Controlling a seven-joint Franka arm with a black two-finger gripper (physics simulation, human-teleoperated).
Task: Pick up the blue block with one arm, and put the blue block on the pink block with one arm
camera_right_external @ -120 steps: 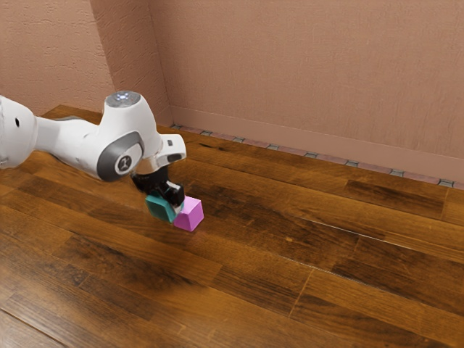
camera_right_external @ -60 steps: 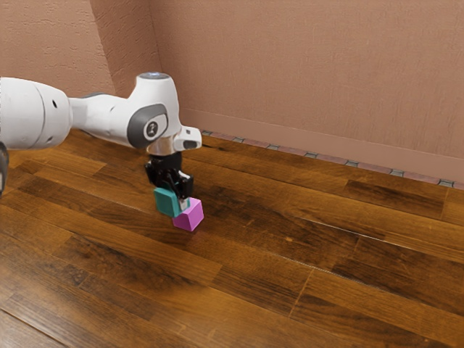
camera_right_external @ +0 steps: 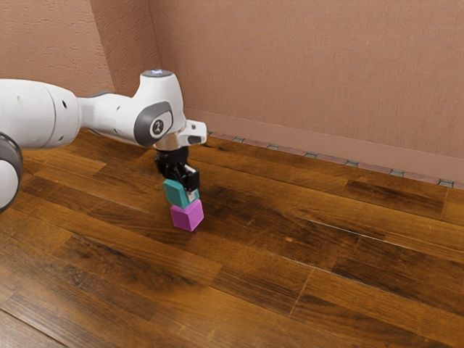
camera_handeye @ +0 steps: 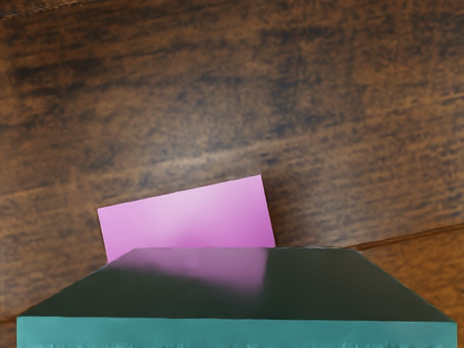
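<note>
A teal-blue block [camera_right_external: 175, 193] hangs in my black gripper [camera_right_external: 178, 190], whose fingers are shut on its sides. It is directly above the pink block [camera_right_external: 188, 215], which rests on the wooden floor, and a thin gap or light contact separates them; I cannot tell which. In the wrist view the blue block [camera_handeye: 239, 301] looms large just under the hand, and the pink block [camera_handeye: 187, 216] peeks out beyond it, partly covered.
Dark wooden planks [camera_right_external: 304, 246] spread in every direction around the blocks. A pinkish wall with a baseboard [camera_right_external: 326, 148] runs along the back, well away from the blocks.
My hand has lifted the blue block and carried it toward the exterior view's right, from beside the pink block to right above it. The pink block stayed put.
</note>
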